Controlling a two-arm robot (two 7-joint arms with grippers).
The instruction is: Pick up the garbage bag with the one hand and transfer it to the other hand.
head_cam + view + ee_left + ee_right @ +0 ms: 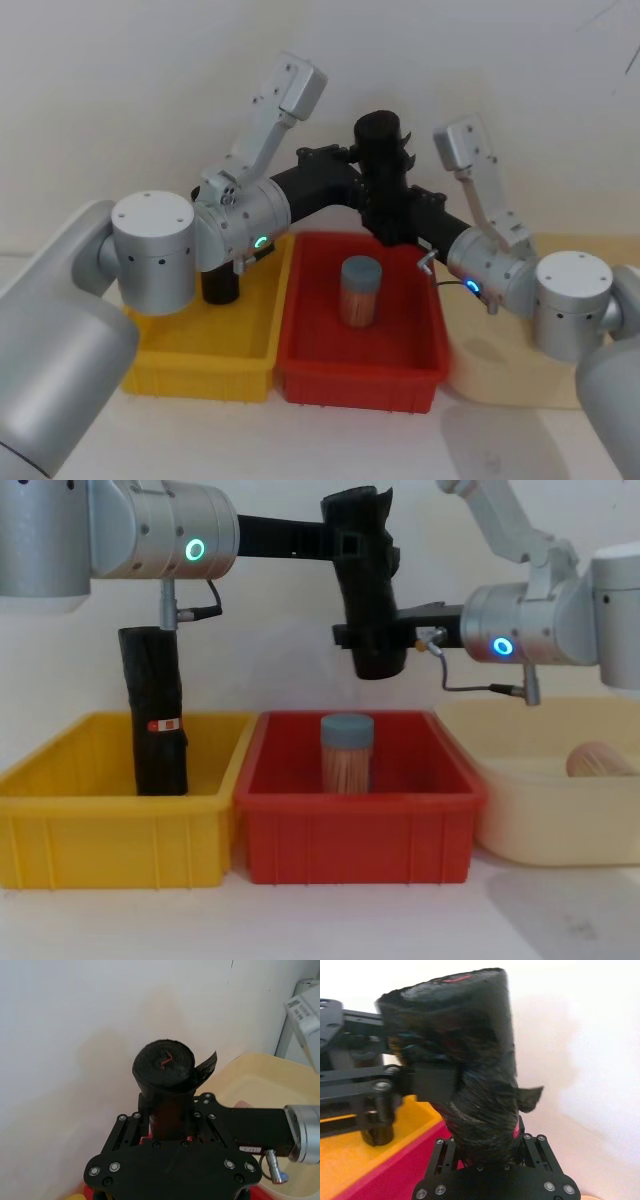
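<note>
Mid-handoff: my left end effector (352,542) and right end effector (372,638) are both clamped on the garbage bag (364,580). Next, I'd loosen the left.

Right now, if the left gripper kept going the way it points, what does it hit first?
The garbage bag is already between the left gripper fingers. Straight past it, the way toward the right arm's upper link looks free, though depth is unclear. The right gripper grips lower down.
</note>
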